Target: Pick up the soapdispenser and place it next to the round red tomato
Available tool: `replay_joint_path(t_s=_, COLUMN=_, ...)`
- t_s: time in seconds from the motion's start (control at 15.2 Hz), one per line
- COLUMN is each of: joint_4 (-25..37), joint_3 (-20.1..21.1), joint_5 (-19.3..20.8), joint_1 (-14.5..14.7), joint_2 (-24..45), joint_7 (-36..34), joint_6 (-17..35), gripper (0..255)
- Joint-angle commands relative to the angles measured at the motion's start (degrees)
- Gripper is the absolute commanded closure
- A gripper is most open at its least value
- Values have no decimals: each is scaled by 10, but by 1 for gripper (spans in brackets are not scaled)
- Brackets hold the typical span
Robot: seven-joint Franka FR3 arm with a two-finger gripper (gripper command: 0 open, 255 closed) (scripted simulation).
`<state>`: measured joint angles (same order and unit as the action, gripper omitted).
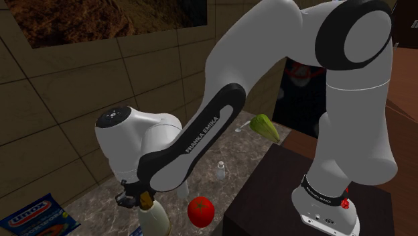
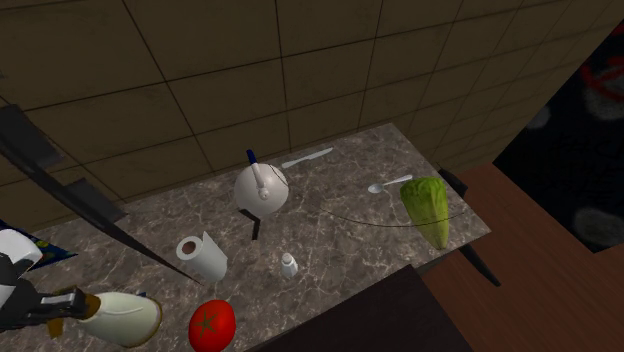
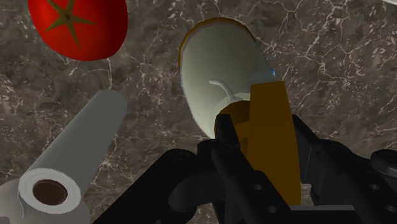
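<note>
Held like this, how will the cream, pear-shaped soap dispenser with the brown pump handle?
Probably rigid: the soap dispenser shows no dent under the gripper. Clasped at its brown pump, the wide body may swing. Laid down, its rounded sides could roll.

The brown marbled counter (image 2: 340, 215) carries a red tomato (image 2: 212, 325) just beside the gripper (image 2: 62, 308) and a paper towel roll (image 2: 202, 256) near it. Farther from the gripper stand a small white bottle (image 2: 289, 265) and a round white kettle (image 2: 261, 189). Well apart from it lie a lettuce (image 2: 428, 208), a spoon (image 2: 388, 184) and a knife (image 2: 307, 157).

Arm (image 1: 201, 134) bent low; claw (image 3: 261, 137) clamped on soap dispenser (image 3: 219, 70).
</note>
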<state>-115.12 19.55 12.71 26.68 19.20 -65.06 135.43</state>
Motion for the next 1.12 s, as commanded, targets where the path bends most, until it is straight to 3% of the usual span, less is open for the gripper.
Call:
replay_joint_path(t_s=0.0, joint_4=-4, joint_3=-3, joint_5=6, joint_1=2, joint_2=9, joint_7=-5, joint_6=13, gripper=255)
replay_joint_path(t_s=0.4, joint_4=-9, joint_3=-13, joint_5=25, joint_1=9, joint_2=42, joint_7=-19, joint_6=49, gripper=255)
replay_joint_path(t_s=0.92, joint_4=-9, joint_3=-13, joint_5=25, joint_1=9, joint_2=42, joint_7=-19, joint_6=49, gripper=255)
replay_joint_path(t_s=0.99, joint_4=-9, joint_3=-13, joint_5=25, joint_1=9, joint_2=42, joint_7=-19, joint_6=49, gripper=0)
replay_joint_path(t_s=1.06, joint_4=-9, joint_3=-13, joint_5=25, joint_1=9, joint_2=42, joint_7=-19, joint_6=49, gripper=0)
